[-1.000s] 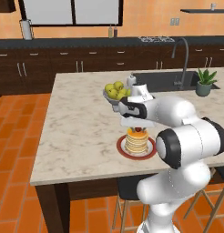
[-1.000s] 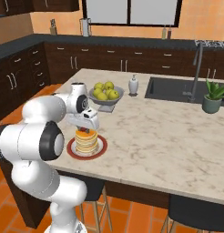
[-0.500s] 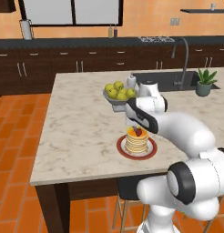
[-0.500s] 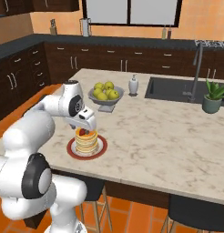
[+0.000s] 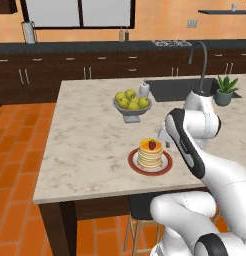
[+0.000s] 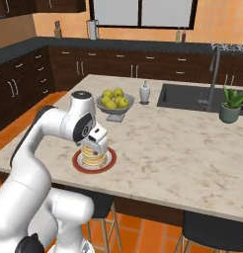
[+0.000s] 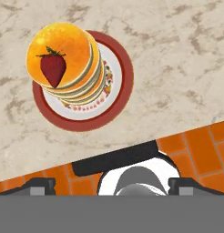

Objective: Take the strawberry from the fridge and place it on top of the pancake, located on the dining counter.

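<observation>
The strawberry (image 7: pixel 53 68) lies red and pointed on the orange top of the pancake (image 7: pixel 82 68) stack, which sits on a white plate with a red rim (image 7: pixel 122 86) on the beige dining counter (image 7: pixel 177 54). From the left base the strawberry (image 5: pixel 152 145) tops the pancake (image 5: pixel 149 156). My gripper (image 7: pixel 112 186) is open, its fingertips (image 7: pixel 38 186) wide apart with nothing between them, off to the side of the plate over the counter's near edge. The gripper (image 5: pixel 163 136) hangs just right of the stack. From the right base the gripper (image 6: pixel 100 142) partly covers the pancake (image 6: pixel 93 158). The fridge is out of view.
A grey bowl of yellow-green apples (image 5: pixel 131 102) stands behind the plate, with a small white dispenser (image 5: pixel 144 89) beside it. The sink (image 5: pixel 177 89), curved faucet (image 5: pixel 200 60) and a potted plant (image 5: pixel 225 91) are at the far right. A black stool seat (image 7: pixel 114 161) sits below the counter edge.
The gripper went from shut above the stack to open. The strawberry now rests free on the pancake, and the hand has drawn back toward the counter's near edge.
</observation>
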You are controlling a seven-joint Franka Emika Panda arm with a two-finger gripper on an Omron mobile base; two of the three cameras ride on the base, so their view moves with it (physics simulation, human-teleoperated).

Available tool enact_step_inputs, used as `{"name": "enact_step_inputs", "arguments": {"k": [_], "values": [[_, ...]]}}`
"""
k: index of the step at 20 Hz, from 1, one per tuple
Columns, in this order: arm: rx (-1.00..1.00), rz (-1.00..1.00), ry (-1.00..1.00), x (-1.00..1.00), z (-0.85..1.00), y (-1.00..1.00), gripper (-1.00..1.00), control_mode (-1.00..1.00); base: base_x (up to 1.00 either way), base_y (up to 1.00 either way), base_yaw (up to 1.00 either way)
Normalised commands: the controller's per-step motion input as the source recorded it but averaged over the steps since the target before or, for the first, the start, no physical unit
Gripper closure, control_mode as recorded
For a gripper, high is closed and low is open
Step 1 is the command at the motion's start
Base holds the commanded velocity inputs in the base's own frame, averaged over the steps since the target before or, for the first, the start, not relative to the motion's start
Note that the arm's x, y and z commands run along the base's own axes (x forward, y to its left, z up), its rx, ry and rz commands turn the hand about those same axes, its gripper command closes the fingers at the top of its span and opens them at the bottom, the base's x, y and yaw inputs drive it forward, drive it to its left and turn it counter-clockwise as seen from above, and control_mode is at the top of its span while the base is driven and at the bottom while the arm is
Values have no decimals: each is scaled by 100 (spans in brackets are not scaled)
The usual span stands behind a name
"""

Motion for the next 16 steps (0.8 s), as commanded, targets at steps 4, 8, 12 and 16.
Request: {"name": "enact_step_inputs", "arguments": {"k": [4, 8, 12, 16], "values": [[0, 0, 0, -15, -2, 0, -100, -100, 0, 0, 0], [0, 0, 0, -1, 0, 0, -100, -100, 0, 0, 0], [0, -1, -18, -68, 0, -8, -100, -100, 0, 0, 0], [0, 0, -9, -37, 0, -1, -100, -100, 0, 0, 0]]}}
